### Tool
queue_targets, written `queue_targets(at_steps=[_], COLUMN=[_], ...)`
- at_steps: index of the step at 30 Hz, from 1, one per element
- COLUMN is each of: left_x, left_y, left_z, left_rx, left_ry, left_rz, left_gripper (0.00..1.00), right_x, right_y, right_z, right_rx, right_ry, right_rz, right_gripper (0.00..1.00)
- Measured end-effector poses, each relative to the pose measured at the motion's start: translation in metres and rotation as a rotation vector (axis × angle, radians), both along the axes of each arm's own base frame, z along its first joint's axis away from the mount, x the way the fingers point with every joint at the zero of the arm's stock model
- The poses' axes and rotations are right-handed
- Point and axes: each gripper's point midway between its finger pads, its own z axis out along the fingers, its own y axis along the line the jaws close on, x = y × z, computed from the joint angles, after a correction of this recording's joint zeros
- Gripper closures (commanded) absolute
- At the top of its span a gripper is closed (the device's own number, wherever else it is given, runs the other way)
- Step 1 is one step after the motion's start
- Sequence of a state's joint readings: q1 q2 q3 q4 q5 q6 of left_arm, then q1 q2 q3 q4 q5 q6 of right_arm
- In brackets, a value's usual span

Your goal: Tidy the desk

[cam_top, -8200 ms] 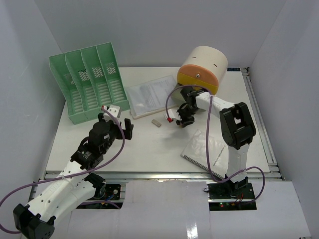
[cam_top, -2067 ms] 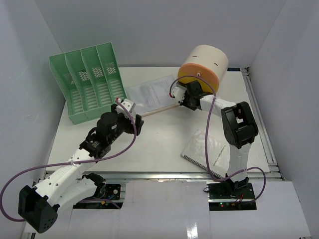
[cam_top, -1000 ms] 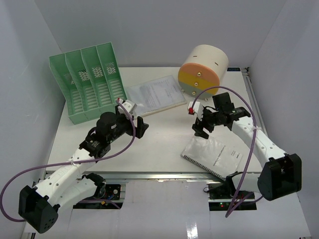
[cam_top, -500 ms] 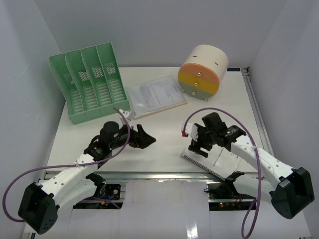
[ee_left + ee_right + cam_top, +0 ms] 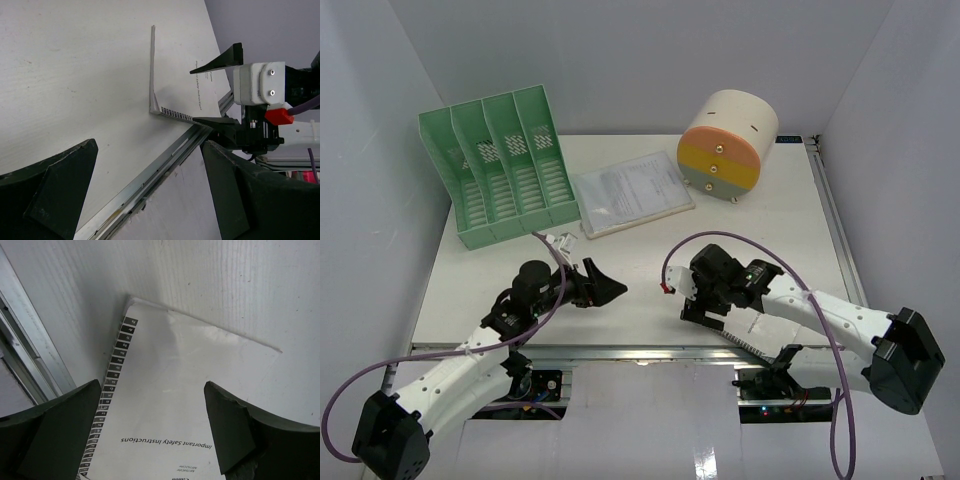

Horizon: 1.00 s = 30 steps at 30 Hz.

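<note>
The desk [image 5: 650,255] is a white tabletop with aluminium rails. A white booklet [image 5: 748,328] titled "Important Safety Instructions" lies near its front right edge. My right gripper [image 5: 698,306] hangs open just above the booklet's near-left corner. In the right wrist view the booklet [image 5: 170,405] fills the space between the spread fingers [image 5: 235,435], with nothing gripped. My left gripper [image 5: 608,288] is open and well above the front middle of the desk, pointing right. Its wrist view shows the booklet [image 5: 182,75] and the right gripper [image 5: 220,90] ahead.
A green file rack [image 5: 500,165] stands at the back left. A sleeved paper stack [image 5: 632,192] lies at the back middle. A round cream, orange and yellow drawer unit [image 5: 725,145] sits at the back right. The front rail [image 5: 30,357] runs beside the booklet's spine.
My right arm swung from the drawer unit forward to the booklet's near corner, and its jaws widened. My left arm pulled back and dropped lower, turning to the right.
</note>
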<state>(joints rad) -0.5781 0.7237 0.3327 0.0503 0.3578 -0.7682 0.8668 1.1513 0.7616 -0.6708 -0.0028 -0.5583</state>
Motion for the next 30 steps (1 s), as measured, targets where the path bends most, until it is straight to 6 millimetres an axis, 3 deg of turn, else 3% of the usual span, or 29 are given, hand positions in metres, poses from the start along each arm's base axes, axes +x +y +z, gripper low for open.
queue_targets(at_steps=[7, 18, 26, 30], left_x=[-0.002, 0.002, 0.007, 0.009], left_y=[0.006, 0.023, 0.038, 0.047], left_z=[-0.009, -0.016, -0.008, -0.001], left_rx=[0.013, 0.048, 0.035, 0.025], left_ry=[0.036, 0.066, 0.054, 0.033], left_rz=[0.037, 0.141, 0.244, 0.296], left_gripper=[0.02, 0.02, 0.02, 0.02], right_x=[0.003, -0.01, -0.002, 0.0], right_y=[0.0, 0.008, 0.003, 0.002], right_z=[-0.016, -0.035, -0.051, -0.053], right_rx=[-0.109, -0.192, -0.271, -0.287], right_ry=[-0.058, -0.044, -0.074, -0.09], right_rz=[-0.002, 0.053, 0.036, 0.027], right_gripper=[0.1, 0.05, 0.3, 0.48])
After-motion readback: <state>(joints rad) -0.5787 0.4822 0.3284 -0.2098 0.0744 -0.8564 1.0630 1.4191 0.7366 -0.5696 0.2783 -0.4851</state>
